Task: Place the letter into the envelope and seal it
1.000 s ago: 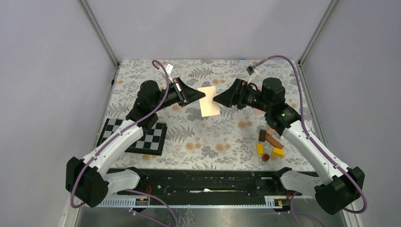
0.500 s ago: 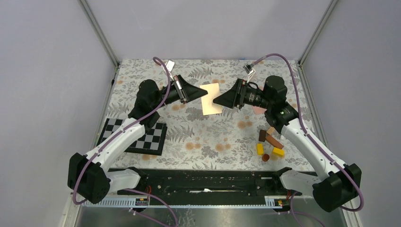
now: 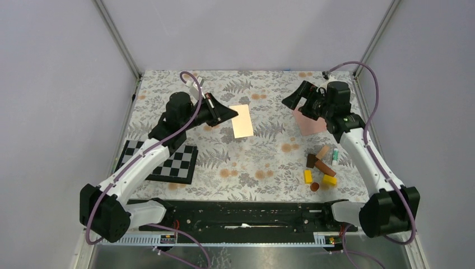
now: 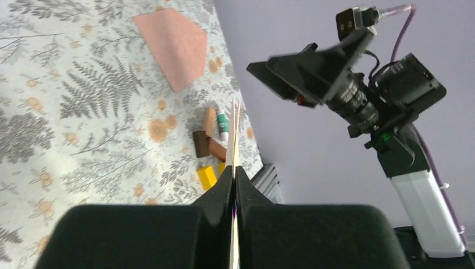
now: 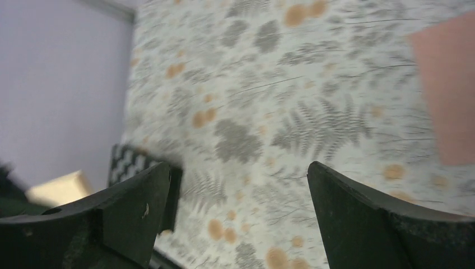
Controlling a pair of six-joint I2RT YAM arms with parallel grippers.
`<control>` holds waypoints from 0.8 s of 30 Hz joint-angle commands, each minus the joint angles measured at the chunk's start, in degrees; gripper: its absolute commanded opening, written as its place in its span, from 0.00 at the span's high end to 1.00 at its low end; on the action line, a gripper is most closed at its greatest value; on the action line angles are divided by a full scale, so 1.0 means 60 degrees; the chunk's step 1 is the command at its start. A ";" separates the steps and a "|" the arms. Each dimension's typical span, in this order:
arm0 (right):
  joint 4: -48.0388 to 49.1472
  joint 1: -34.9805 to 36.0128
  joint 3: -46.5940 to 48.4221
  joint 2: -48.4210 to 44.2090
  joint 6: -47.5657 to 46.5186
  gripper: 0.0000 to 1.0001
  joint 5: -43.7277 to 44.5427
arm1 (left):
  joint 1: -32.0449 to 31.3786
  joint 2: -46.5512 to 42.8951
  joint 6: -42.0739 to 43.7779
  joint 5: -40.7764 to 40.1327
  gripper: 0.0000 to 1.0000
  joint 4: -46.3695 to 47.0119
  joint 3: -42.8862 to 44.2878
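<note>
Here, letter (image 3: 242, 121) in left hand (image 3: 233, 114).

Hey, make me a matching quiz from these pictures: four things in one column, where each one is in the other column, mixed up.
1 letter
2 envelope
3 checkerboard
4 wooden blocks

A lying flat at the far right of the table
B pinched in the left gripper
C near right of the table
D near left of the table

Pairs: 1-B, 2-A, 3-D, 4-C
</note>
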 commanded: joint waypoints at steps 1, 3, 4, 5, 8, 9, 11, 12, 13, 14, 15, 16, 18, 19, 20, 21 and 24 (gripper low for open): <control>-0.0512 -0.0664 0.0434 0.1058 -0.0706 0.00 0.2984 | 0.0069 -0.0538 0.0696 -0.0342 1.00 -0.0815 0.0510; -0.0344 -0.1249 0.0462 0.1656 -0.0551 0.00 0.3218 | 0.0082 -0.0638 0.0837 -0.0310 1.00 -0.0995 0.0572; -0.0248 -0.1508 0.0468 0.1942 -0.0481 0.00 0.3370 | 0.0084 -0.0688 0.0894 -0.0282 1.00 -0.1063 0.0602; -0.0157 -0.1654 0.0452 0.2177 -0.0423 0.00 0.3569 | 0.0084 -0.0722 0.0945 -0.0251 1.00 -0.1139 0.0638; 0.0139 -0.2168 0.0363 0.2869 -0.0172 0.00 0.4184 | 0.0084 -0.0797 0.1101 -0.0142 1.00 -0.1324 0.0758; 0.0228 -0.2256 0.0363 0.3110 -0.0042 0.00 0.4302 | 0.0091 -0.0821 0.1141 -0.0129 1.00 -0.1362 0.0777; 0.0451 -0.2327 0.0337 0.3553 0.0218 0.00 0.4666 | 0.0122 -0.0845 0.1169 -0.0007 1.00 -0.1410 0.0830; 0.0575 -0.2364 0.0335 0.3769 0.0356 0.00 0.4776 | 0.0140 -0.0846 0.1179 0.0053 1.00 -0.1432 0.0852; 0.0733 -0.2413 0.0354 0.4013 0.0502 0.00 0.4772 | 0.0155 -0.0853 0.1191 0.0093 1.00 -0.1442 0.0886; 0.0879 -0.2440 0.0428 0.4267 0.0632 0.00 0.4766 | 0.0170 -0.0867 0.1205 0.0129 1.00 -0.1432 0.0901; 0.1015 -0.2442 0.0524 0.4530 0.0728 0.00 0.4747 | 0.0185 -0.0874 0.1233 0.0174 1.00 -0.1422 0.0925; 0.1185 -0.2443 0.0616 0.4900 0.0807 0.00 0.4675 | 0.0217 -0.0864 0.1264 0.0196 1.00 -0.1464 0.0970; 0.1436 -0.2443 0.0865 0.5419 0.0892 0.00 0.4442 | 0.0278 -0.0821 0.1321 0.0282 1.00 -0.1581 0.1077; 0.1566 -0.2443 0.0987 0.5659 0.0904 0.00 0.4327 | 0.0319 -0.0797 0.1339 0.0341 1.00 -0.1600 0.1132; 0.1593 -0.2443 0.1104 0.5867 0.0874 0.00 0.4225 | 0.0355 -0.0777 0.1354 0.0415 1.00 -0.1615 0.1164; 0.1878 -0.2430 0.1214 0.6063 0.0852 0.00 0.4108 | 0.0385 -0.0755 0.1376 0.0475 1.00 -0.1626 0.1208; 0.2025 -0.2334 0.1807 0.6702 0.0740 0.00 0.3874 | 0.0474 -0.0697 0.1474 0.0574 1.00 -0.1724 0.1335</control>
